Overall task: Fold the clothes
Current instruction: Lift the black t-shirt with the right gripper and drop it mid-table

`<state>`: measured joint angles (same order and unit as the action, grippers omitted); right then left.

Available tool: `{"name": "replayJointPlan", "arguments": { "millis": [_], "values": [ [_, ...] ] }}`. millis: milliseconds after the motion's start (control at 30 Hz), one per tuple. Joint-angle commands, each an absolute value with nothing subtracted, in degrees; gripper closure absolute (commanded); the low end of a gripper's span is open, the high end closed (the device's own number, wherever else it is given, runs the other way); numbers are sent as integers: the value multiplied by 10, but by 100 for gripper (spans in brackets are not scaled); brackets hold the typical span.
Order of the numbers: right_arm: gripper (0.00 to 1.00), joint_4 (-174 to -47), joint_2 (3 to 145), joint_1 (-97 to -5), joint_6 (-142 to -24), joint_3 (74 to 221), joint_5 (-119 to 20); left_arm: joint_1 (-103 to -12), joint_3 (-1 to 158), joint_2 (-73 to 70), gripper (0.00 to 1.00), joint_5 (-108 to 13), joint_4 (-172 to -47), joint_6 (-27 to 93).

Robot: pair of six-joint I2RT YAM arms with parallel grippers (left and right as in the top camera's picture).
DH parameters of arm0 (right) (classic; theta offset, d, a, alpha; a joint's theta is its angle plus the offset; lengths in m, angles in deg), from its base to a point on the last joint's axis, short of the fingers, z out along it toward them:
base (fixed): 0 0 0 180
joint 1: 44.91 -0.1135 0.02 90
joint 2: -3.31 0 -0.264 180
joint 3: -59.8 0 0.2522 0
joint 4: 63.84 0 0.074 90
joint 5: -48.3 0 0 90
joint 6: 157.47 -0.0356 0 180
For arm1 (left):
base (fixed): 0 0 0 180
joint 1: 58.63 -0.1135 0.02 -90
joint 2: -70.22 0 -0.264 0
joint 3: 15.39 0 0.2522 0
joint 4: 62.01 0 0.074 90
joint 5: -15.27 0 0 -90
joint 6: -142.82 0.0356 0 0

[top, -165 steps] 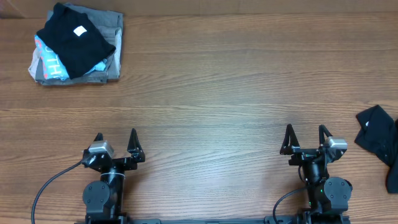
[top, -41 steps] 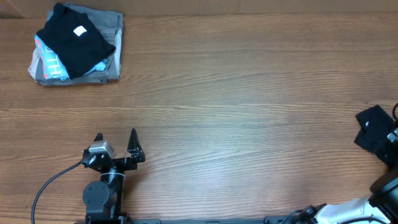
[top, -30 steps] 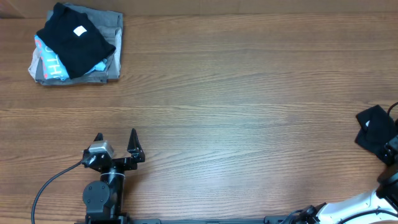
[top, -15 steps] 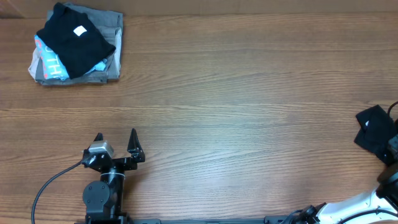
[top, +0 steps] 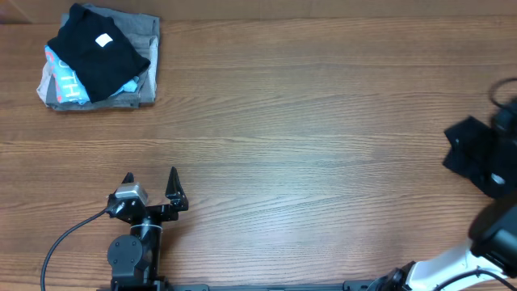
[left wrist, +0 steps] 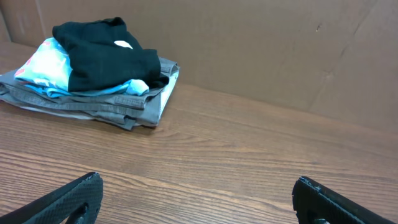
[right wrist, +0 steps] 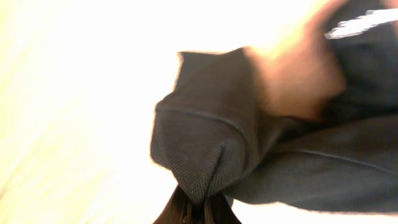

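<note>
Now my right pincer (right wrist: 199, 209) clamps a fold of the shirt (top: 471, 155) at three o'clock; left pincer (top: 151, 181) gapes wide at seven.

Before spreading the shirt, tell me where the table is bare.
Bare wood runs across the middle of the table, from the folded pile to the black shirt. Crowded: the right edge, where the right gripper pinches the shirt.

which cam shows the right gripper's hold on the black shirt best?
Right wrist: the black shirt covers the middle and right of the frame, a fold pinched in the shut right gripper. Overhead catches only a dark bunch at the frame's right edge, grip unclear. Left wrist doesn't show it.
</note>
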<state>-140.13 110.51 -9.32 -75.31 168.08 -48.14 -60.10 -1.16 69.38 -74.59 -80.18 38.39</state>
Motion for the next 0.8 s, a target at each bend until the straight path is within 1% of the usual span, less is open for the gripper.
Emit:
{"name": "replayJointPlan", "arguments": {
  "millis": [0,133,167,367,533,600,633,667,700,733,767],
  "values": [
    [96,-1389,1090,-192,-787,1693,-547,-596,-13,699,0,-752,-802,395],
    [96,-1348,1090,-327,-819,1693,-547,-596,-13,699,0,-752,-802,395],
    [96,-1326,1090,-376,-834,1693,-547,-596,-13,699,0,-752,-802,395],
    [96,-1200,1101,-582,-919,1693,-545,-596,-13,699,0,-752,-802,395],
    [96,-1117,1121,-712,-972,1693,-522,-596,-13,699,0,-752,-802,395],
    [92,-1105,1128,-743,-976,1693,-511,-596,-13,699,0,-752,-802,395],
    [86,-1104,1130,-755,-975,1693,-507,-596,-13,699,0,-752,-802,395],
    [73,-1107,1130,-764,-975,1693,-503,-596,-13,699,0,-752,-802,395],
    [66,-1110,1130,-771,-974,1693,-498,-596,-13,699,0,-752,-802,395],
    [51,-1113,1130,-775,-972,1693,-494,-596,-13,699,0,-752,-802,395],
    [31,-1115,1129,-776,-971,1693,-492,-596,-13,699,0,-752,-802,395]
  ]
}}
